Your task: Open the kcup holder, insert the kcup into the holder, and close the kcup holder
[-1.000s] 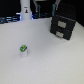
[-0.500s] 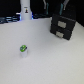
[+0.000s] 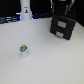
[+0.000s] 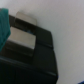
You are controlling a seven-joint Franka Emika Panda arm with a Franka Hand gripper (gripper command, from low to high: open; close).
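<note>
A black kcup holder [image 3: 64,26] sits closed on a white tabletop [image 3: 50,62], well apart from the green-topped kcup [image 3: 23,49]. The claw's opening cannot be told.

Robot body partly visible. Exterior view: arm end [image 3: 64,6] at top edge, thin light-grey fingers with teal pads, blurred, no markings readable. Wrist view: teal-green rounded part [image 4: 4,26] at frame edge, smooth, out of focus; pincer fingertips indistinct.
</note>
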